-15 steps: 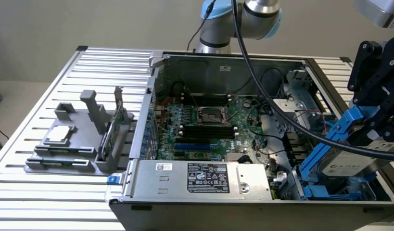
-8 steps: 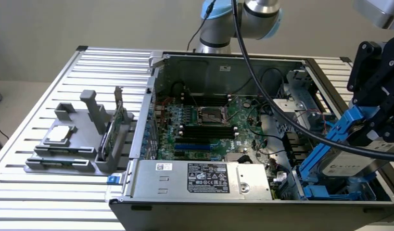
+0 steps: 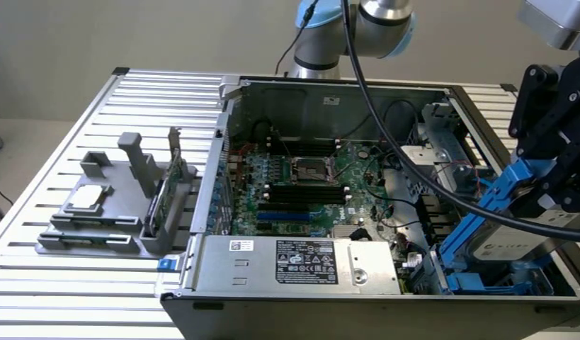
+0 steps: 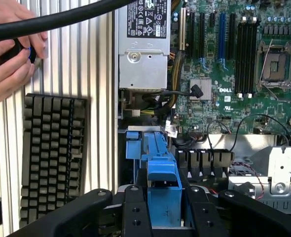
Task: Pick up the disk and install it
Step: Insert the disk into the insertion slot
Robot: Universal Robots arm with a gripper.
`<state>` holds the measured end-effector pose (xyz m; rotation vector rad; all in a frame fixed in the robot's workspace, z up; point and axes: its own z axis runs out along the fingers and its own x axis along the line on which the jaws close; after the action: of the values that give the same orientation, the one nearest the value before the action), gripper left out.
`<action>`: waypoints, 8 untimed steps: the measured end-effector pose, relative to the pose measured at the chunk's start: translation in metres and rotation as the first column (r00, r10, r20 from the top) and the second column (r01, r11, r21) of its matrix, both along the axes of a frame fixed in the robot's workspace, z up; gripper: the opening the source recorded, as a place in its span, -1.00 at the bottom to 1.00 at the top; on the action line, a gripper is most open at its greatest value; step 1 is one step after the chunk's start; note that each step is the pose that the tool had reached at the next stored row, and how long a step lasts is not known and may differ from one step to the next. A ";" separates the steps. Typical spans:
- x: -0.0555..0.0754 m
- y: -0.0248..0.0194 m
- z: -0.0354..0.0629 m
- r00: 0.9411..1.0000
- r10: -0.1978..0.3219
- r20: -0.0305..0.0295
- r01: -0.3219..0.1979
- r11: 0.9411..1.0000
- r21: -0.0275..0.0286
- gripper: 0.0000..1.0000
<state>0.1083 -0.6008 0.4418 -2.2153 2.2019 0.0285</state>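
Disk (image 3: 516, 244) hung tilted in the air over the end of the open computer case (image 3: 224, 142) on the exterior view's right, its silver-grey body low and its blue carrier (image 3: 502, 191) rising toward the arm. The gripper (image 3: 544, 191) had hold of it there. In the wrist view the black fingers (image 4: 135, 210) stood partway closed, one on each side of the blue carrier (image 4: 163, 182), pressing against its edges with no gap showing. The disk was clear of the case floor, just above the blue drive rails (image 3: 479, 283) in that corner.

Inside the case lay the green motherboard (image 3: 299, 184), with the large silver box with stickers (image 3: 299, 258) along the near wall. A black cable (image 3: 394, 127) ran from the arm down across the case. Well apart, on the slatted table (image 3: 44, 283) at the exterior view's left, a grey stand (image 3: 110, 212) carried a small square chip (image 3: 86, 198). In the wrist view a person's hand (image 4: 7, 54) rested on the slats beside a black computer keyboard (image 4: 52, 153).
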 end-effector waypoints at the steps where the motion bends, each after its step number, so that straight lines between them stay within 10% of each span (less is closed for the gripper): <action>1: 0.000 0.0000 -0.0003 1.000 0.002 0.000 -0.002 1.000 0.000 -0.35; 8: 0.000 0.0000 -0.0026 1.000 0.013 0.000 -0.013 1.000 -0.001 -0.35</action>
<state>0.1085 -0.6008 0.4392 -2.2297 2.1882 0.0278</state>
